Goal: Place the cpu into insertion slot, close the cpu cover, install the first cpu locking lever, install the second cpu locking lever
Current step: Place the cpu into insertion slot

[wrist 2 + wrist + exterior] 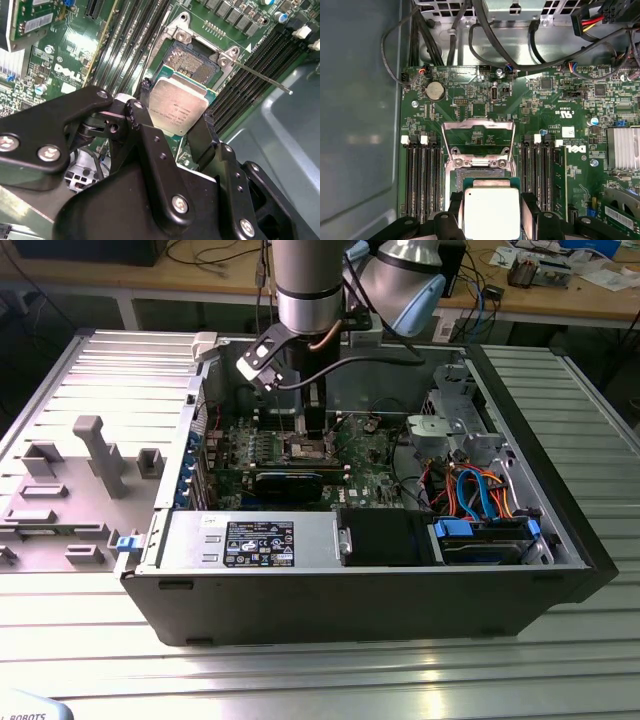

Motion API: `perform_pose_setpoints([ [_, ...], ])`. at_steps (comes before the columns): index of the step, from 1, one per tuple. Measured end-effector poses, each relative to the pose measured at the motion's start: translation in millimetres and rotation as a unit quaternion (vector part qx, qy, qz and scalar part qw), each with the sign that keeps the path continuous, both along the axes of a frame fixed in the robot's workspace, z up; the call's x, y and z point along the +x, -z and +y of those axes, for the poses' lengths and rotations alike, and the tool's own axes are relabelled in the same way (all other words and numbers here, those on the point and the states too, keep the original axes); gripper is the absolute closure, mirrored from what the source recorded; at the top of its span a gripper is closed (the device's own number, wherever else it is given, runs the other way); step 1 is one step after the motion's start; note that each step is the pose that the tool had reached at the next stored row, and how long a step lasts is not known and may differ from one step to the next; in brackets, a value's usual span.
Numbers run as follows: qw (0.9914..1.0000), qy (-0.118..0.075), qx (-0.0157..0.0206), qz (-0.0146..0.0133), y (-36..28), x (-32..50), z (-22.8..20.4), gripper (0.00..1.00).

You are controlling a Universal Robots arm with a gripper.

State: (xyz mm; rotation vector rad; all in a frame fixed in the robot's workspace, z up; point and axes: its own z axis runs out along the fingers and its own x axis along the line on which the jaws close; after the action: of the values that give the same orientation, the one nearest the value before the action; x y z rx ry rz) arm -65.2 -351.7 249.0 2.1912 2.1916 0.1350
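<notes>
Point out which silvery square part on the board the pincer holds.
The dull silver-grey square cpu chip, gripped in the black pincer. The thin silvery cover frame with a square cut-out stands open, apart from the pincer.

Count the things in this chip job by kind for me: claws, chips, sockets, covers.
claw: 1
chip: 1, gripped in the claw
socket: 1, bare
cover: 1, swung open
Total: 4
</notes>
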Motion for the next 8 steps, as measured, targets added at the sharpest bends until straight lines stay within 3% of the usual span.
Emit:
perform_pose_setpoints([
  [8, 1.00000, 0.000, -0.0001, 0.0000, 0.4, 0.0, 0.0, 0.45],
])
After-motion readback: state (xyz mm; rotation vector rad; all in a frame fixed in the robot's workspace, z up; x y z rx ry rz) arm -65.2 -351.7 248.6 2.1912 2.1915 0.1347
